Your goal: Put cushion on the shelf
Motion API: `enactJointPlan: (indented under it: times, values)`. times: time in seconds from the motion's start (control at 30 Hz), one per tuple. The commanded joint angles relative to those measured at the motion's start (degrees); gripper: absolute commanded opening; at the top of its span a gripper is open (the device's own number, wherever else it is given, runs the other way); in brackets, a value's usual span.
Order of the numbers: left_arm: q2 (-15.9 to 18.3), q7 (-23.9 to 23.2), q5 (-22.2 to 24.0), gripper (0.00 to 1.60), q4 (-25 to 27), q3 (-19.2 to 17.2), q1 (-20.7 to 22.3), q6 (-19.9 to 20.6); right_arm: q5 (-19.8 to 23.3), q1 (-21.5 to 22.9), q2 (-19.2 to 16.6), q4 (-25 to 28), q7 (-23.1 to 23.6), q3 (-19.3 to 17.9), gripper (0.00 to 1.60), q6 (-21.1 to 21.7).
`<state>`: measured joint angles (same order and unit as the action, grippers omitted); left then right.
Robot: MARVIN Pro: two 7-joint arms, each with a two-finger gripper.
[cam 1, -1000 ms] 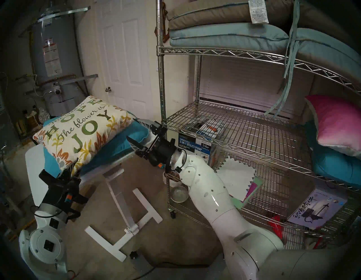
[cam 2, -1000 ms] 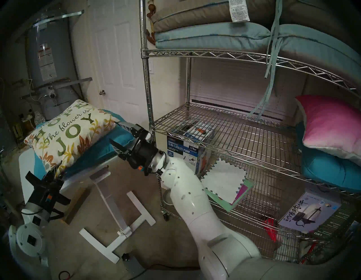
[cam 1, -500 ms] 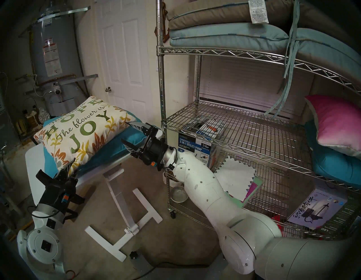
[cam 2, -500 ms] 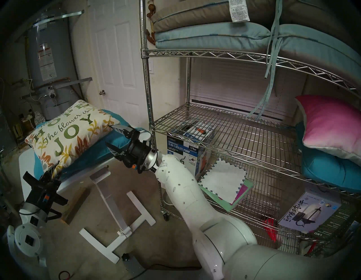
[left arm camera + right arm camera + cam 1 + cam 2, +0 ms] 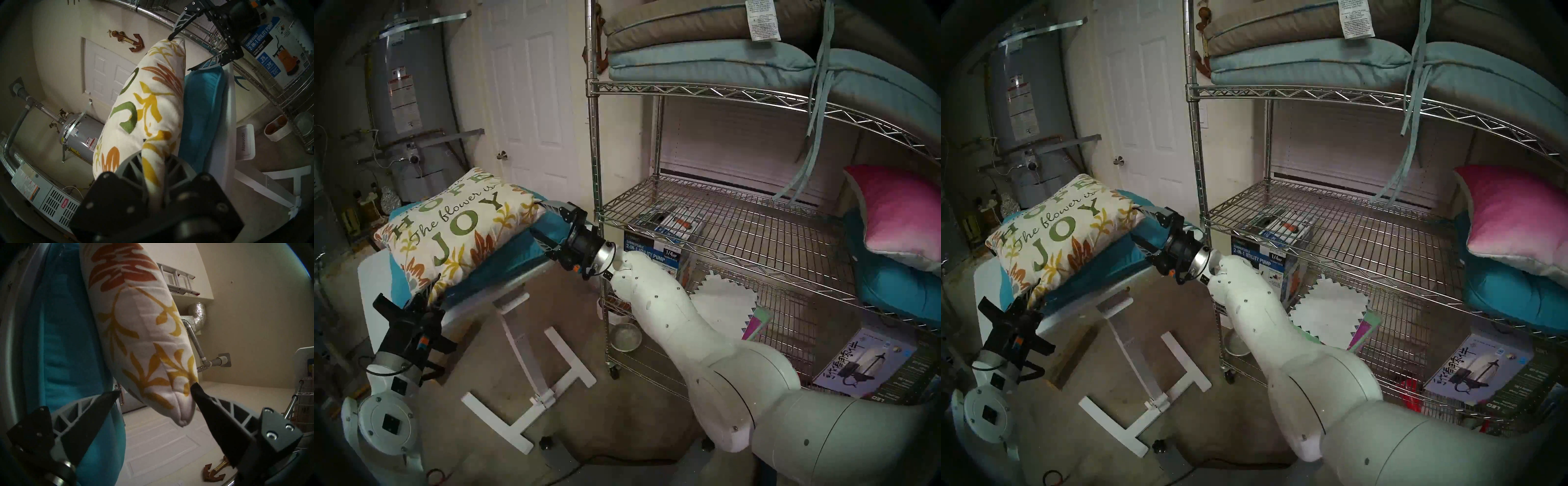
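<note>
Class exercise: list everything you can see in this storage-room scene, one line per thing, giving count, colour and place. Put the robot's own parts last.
Cream printed throw pillow: one, green lettering, on the teal cushion.
Teal seat cushion: one, on the white table.
White tilting table: one, left of the rack.
Chrome wire shelving rack: one, right.
Pink pillow: one, middle tier, on another teal cushion.
Grey water heater: one, far left.
White panelled door: one, behind.
Left gripper: shut on the pillow's near corner.
Right gripper: open around its far corner.
</note>
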<state>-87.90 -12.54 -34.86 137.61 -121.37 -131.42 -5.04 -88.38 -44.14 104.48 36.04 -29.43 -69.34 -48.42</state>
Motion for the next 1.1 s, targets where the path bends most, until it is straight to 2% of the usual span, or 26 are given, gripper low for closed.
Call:
enactJointPlan:
  times: [0.0,0.27,0.5,0.6,0.77,0.87,0.93,1.07]
  values:
    - [0.41,-0.11,0.07,0.0,-0.38,-1.0,0.71,0.57,-0.5,5.69,3.17,-1.78,-1.61,-0.07,1.6,1.6]
    - [0.7,-0.62,0.27,0.0,-0.88,-1.14,1.3,0.72,-1.73,9.63,3.96,-5.52,-4.15,-0.5,1.6,2.39]
    - [0.92,-1.15,0.1,0.0,-0.79,-0.45,1.56,0.79,-3.46,10.68,3.73,-7.05,-7.76,0.18,1.6,2.19]
    - [1.0,-1.45,-0.08,0.0,-0.54,0.04,1.7,0.95,-4.88,9.82,3.43,-6.84,-11.31,1.25,1.6,1.52]
    - [0.96,-1.77,-0.51,0.0,-0.02,0.64,1.5,1.2,-7.26,5.73,1.62,-3.34,-15.4,4.1,1.6,-0.51]
    - [0.86,-1.79,-0.79,0.0,0.11,0.95,1.4,1.22,-8.28,4.22,0.9,-2.35,-17.09,5.25,1.6,-0.63]
    - [0.71,-1.82,-1.15,0.0,0.44,1.55,1.32,1.31,-9.94,3.06,0.19,-2.29,-20.3,6.89,1.6,0.08]
    - [0.52,-1.69,-1.57,0.0,0.9,2.22,0.95,1.33,-12.16,3.42,-0.22,-3.35,-23.93,9.0,1.6,1.02]
